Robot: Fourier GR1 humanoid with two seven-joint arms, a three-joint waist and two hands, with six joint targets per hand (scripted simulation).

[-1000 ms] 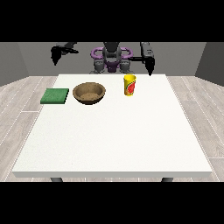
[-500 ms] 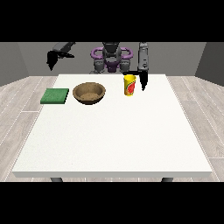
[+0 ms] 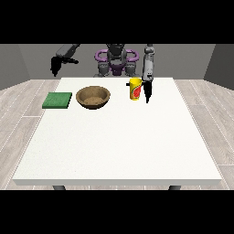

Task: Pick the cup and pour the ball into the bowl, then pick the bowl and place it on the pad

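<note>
We find the yellow cup (image 3: 135, 88) upright on the white table (image 3: 119, 146), just beside the wooden bowl (image 3: 93, 97), with the green pad (image 3: 57, 100) beyond the bowl. The hand at the view's right (image 3: 147, 93) hangs close by the cup, on the side away from the bowl, seemingly apart; we cannot tell its fingers. The hand at the view's left (image 3: 55, 66) is far, its fingers unreadable.

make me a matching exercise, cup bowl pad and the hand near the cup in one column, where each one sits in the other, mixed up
Things:
1. cup
2. bowl
3. pad
4. hand at the view's right

Places:
A. at the table's left edge in the view
B. between the pad and the cup
C. just right of the cup in the view
D. between the bowl and the hand at the view's right

Pairs: 1-D, 2-B, 3-A, 4-C
</note>
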